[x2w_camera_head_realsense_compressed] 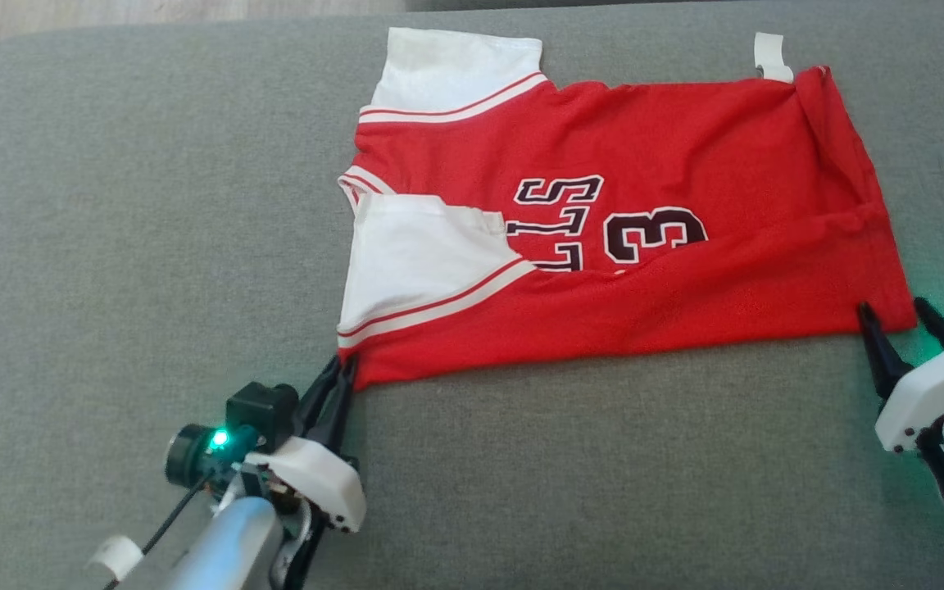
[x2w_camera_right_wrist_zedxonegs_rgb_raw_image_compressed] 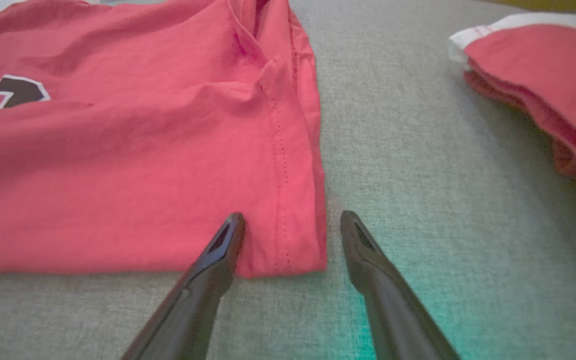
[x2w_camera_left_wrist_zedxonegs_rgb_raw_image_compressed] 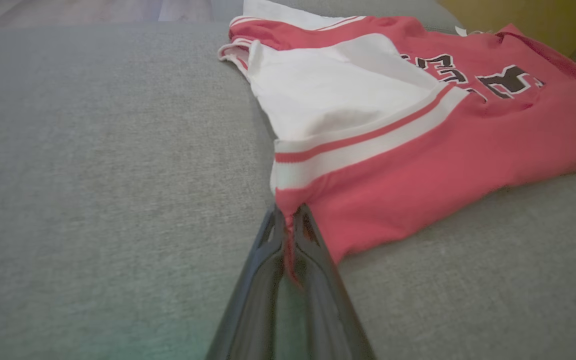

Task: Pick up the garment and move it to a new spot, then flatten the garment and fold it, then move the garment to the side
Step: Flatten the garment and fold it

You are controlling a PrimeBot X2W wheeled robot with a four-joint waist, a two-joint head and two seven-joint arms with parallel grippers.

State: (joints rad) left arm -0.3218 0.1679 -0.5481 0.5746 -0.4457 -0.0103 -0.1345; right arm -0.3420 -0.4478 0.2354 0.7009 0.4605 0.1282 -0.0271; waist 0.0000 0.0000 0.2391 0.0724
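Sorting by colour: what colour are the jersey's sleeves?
White sleeves with a red stripe; clearest in the head view.

On my screen the worktop (x2w_camera_head_realsense_compressed: pixel 152 205) is covered in grey woven fabric, and its far left corner is rounded. Beyond the far edge I see a strip of pale wooden floor (x2w_camera_head_realsense_compressed: pixel 111 20). Close to the right edge lies a folded pile of red cloth (x2w_camera_right_wrist_zedxonegs_rgb_raw_image_compressed: pixel 543 75) with a white band at its far end, its layers stacked flat on the fabric. In the left wrist view I make out a dull yellow panel (x2w_camera_left_wrist_zedxonegs_rgb_raw_image_compressed: pixel 518 20) beyond the worktop. I cannot tell what it is.
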